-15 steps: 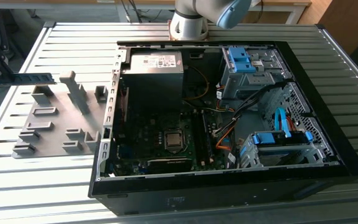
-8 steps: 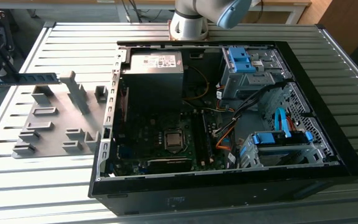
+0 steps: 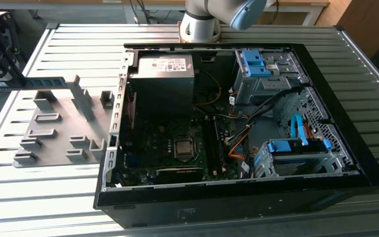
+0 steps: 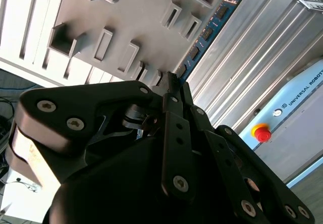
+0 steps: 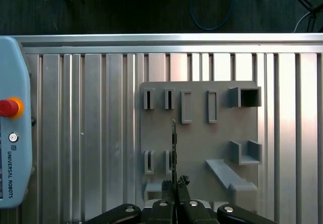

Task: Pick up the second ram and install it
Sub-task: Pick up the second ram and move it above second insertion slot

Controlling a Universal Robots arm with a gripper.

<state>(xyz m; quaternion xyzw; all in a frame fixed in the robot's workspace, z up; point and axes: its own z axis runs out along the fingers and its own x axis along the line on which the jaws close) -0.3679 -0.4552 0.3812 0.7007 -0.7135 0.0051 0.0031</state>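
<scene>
Hand (image 5: 175, 186) is clamped on the middle of the second ram (image 5: 174, 146) (board on edge, seen as a thin line), and I see it held level over the grey fixture (image 5: 197, 143). That fixture lies on the slatted metal surface (image 3: 38, 182), with the open computer case (image 3: 242, 207) on the exterior view's right.

Your gripper (image 5: 175, 187), clamped on second ram (image 5: 174, 143), hangs over grey fixture (image 3: 64, 123): upright blocks (image 3: 79, 96) right beneath you. Bare table (image 5: 91, 133) between fixture and teach pendant (image 5: 12, 123). Case wall (image 3: 118, 113) stands between fixture and motherboard (image 3: 170, 148). Open air above motherboard. Cable bundle (image 3: 242, 136) and drive cage (image 3: 295, 160) crowd exterior view's right. Power supply (image 3: 166, 69) sits beside arm base (image 3: 199, 27).
</scene>
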